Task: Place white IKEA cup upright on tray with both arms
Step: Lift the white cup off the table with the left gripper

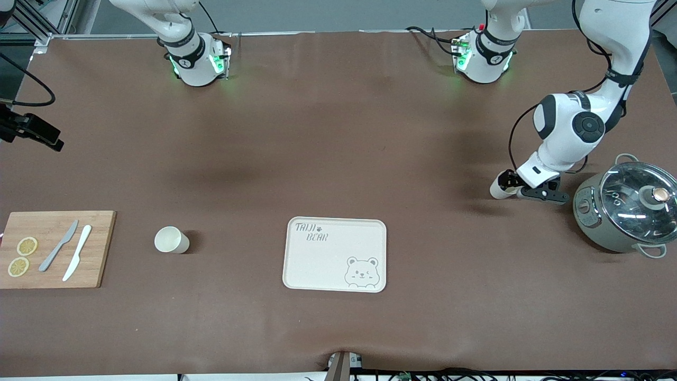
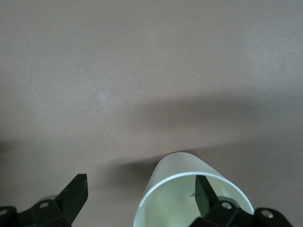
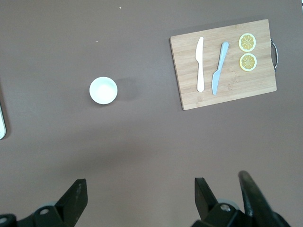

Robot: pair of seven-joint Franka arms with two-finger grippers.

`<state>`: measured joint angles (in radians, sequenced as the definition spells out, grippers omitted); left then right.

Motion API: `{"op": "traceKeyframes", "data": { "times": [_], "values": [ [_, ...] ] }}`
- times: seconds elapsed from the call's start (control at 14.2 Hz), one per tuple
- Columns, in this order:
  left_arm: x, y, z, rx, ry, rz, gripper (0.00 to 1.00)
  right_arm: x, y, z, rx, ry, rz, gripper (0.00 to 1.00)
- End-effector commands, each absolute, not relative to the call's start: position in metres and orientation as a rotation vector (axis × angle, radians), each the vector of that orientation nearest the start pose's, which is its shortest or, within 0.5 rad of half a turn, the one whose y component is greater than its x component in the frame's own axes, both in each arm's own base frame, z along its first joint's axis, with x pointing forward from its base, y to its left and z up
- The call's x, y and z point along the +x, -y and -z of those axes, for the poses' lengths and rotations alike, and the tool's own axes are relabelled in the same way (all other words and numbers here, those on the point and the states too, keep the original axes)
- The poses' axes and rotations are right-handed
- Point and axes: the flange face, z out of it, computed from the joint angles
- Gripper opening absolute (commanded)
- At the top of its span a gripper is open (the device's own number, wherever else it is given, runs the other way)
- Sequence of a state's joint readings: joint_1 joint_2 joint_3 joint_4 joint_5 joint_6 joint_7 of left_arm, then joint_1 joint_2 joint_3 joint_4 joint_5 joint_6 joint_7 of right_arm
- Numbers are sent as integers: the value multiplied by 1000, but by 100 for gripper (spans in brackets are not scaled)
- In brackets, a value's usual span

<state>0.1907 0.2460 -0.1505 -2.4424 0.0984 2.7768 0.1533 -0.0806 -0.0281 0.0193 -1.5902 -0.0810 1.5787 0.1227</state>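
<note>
The table (image 1: pixel 338 132) has a flat brown cover. Near the front cam lies the tray (image 1: pixel 317 264): cream, smooth, a rectangle w/ round corners, grey letters and a bear face drawn on it.

At 9 o'clock from the tray stands a white cup (image 1: pixel 171 239), round, smooth, upright, mouth up, on the bare table and well apart from the tray. Further out at 9 o'clock is a wooden board (image 1: pixel 95 254), a rectangle w/ a fine grain. On it lie 2 round yellow lemon slices (image 1: pixel 27 246), a grey knife (image 1: pixel 58 246) and a white knife (image 1: pixel 77 259), side by side.

At 2 o'clock from the tray a second white cup (image 1: pixel 499 188) stands upright on the table. The left gripper (image 2: pixel 142 180) is low at this cup w/ its jaws spread wide: one finger (image 2: pixel 204 194) pokes into the cup's mouth, the other finger is off to the side, not touching. At 3 o'clock from this cup sits a round grey pot (image 1: pixel 592 211) w/ a shiny glass lid (image 1: pixel 634 203); can't tell what's in it.

The right gripper (image 3: pixel 139 187) hangs high over bare table by the first cup and the board, jaws spread wide, holding nothing
</note>
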Motion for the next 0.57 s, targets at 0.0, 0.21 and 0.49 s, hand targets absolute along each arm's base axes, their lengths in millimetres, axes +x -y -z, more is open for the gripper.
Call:
{"op": "traceKeyframes", "data": {
  "times": [0.0, 0.21, 0.49],
  "values": [
    [494, -18, -215, -3091, -339, 163, 100, 547, 44, -636, -3193, -321, 33, 100],
    [493, -27, -217, -3087, -339, 166, 100, 547, 43, -635, -3193, -316, 33, 100],
    [494, -34, -222, -3084, -331, 179, 39, 549, 41, -635, -3192, -310, 50, 100]
  ]
}}
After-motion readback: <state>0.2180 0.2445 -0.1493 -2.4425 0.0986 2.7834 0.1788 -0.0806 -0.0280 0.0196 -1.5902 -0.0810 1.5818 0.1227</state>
